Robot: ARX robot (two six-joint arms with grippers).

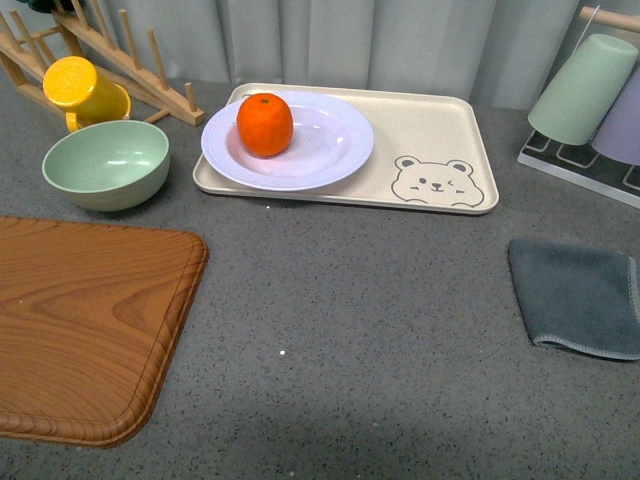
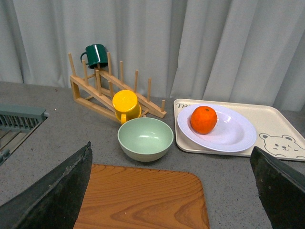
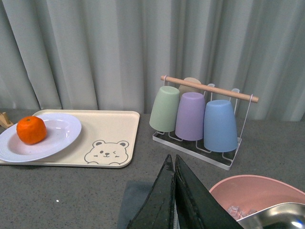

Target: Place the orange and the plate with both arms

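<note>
Resting: orange (image 1: 265, 124) sits in the plate (image 1: 330, 150), toward its left side; the plate lies on the left half of the tray (image 1: 440, 125), which stands at the far side of the tabletop (image 1: 350, 320).
Left hand (image 2: 171, 191): released; in the left wrist view its two dark fingers (image 2: 52, 191) stand wide apart, nothing between them, above the board (image 2: 143, 195) and well short of the plate.
Right hand (image 3: 174, 191): clenched on nothing; in the right wrist view the fingers meet in a closed wedge above the cloth (image 3: 133, 205), near the cup rack (image 3: 200, 119) side.
Arms: neither shows in the front view.
Neighbours: bowl (image 1: 106, 163) just left of the tray, yellow cup (image 1: 80, 88) on the wooden rack (image 1: 130, 60) behind it.
Step in hand: judged as the approach, nothing gripped yet.
Doing it well: the left hand suits the orange, coming from above with fingers straddling its widest part; a soft squeeze should do, since the dimpled skin gives grip but a round fruit can roll.
Plate: the right hand would need to open first, then pinch the rim on the side facing the bear print, away from the orange.
Risk: lifting the plate before the orange is out could tip the fruit off; the plate may also slide on the smooth tray.
</note>
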